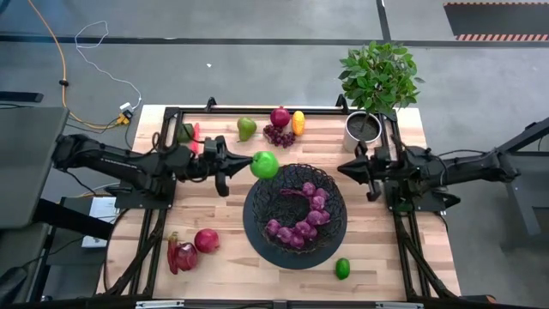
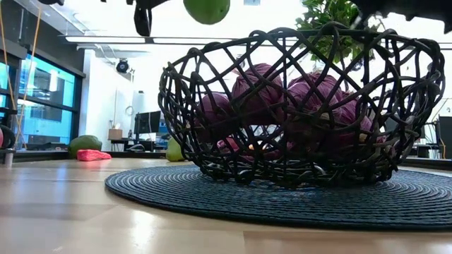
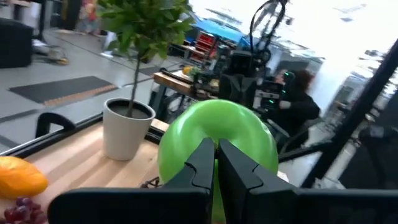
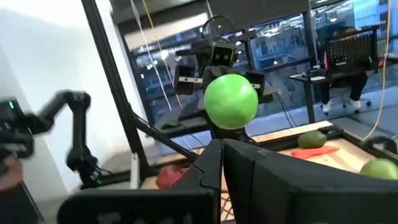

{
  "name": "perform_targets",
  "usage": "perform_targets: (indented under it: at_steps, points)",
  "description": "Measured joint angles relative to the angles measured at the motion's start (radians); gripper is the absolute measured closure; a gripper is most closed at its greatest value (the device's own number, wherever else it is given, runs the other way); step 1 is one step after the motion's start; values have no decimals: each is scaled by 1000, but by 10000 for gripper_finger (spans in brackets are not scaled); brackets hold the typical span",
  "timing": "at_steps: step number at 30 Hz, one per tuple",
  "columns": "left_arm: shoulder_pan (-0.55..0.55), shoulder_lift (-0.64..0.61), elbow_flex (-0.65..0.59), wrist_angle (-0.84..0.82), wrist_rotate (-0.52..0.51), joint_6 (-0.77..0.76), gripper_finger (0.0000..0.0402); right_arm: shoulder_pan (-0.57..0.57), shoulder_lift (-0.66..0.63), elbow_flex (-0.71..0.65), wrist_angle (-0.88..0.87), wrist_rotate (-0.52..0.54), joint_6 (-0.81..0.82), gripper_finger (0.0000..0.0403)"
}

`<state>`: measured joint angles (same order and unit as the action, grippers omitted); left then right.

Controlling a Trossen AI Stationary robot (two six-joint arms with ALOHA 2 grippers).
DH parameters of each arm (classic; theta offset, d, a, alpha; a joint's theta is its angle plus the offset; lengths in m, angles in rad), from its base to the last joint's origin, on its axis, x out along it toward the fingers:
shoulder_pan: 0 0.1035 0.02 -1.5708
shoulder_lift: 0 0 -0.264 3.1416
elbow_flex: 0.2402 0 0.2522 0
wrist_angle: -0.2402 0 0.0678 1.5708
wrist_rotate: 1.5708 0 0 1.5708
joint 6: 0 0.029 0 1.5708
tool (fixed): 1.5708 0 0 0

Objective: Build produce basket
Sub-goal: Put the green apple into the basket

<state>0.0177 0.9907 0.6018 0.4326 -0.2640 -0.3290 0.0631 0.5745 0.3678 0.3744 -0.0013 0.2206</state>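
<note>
The black wire basket (image 1: 254, 194) stands on a round dark mat (image 2: 212, 197) at the table's middle, with purple bulbs (image 1: 302, 225) inside. My left gripper (image 1: 244, 163) is shut on a green apple (image 1: 264, 164), held in the air just off the basket's far left rim. The apple also shows in the right wrist view (image 4: 231, 101) and at the top of the low view (image 2: 206, 8). My right gripper (image 1: 346, 170) waits shut and empty to the right of the basket, near the plant pot. My left gripper meets the green apple on its side toward the table's left (image 3: 186, 146). The two fingers (image 3: 202, 162) stand close together and come level from the table's left. They hide the exact place of contact. The apple is lifted clear of the table.
On the far side lie a green pear (image 1: 247, 128), a red onion (image 1: 280, 117), grapes (image 1: 278, 136), an orange-yellow fruit (image 1: 298, 122) and an avocado (image 1: 184, 131). Near the front lie a red pepper (image 1: 178, 253), a red apple (image 1: 206, 240) and a lime (image 1: 342, 268). The potted plant (image 1: 363, 129) stands far right.
</note>
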Motion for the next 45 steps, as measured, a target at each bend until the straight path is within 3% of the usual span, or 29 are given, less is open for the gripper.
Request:
perform_targets:
  at_steps: [4, 11, 26, 38, 45]
  points:
    - [32, -20, 0, -11, 86, 0, 401, 19, 117, 95, 5, -1, -80, 403]
    - [44, -24, 0, -13, 96, 0, 401, 45, 280, 226, 5, -3, -139, 403]
    - [39, -15, 40, -61, 104, 8, 401, 56, 308, 241, 62, 12, -169, 403]
    - [2, 305, 442, -608, 181, 137, 401, 55, 307, 241, 103, 12, -176, 403]
    - [-19, 481, 533, -617, 199, 126, 401, 55, 307, 241, 102, 12, -177, 403]
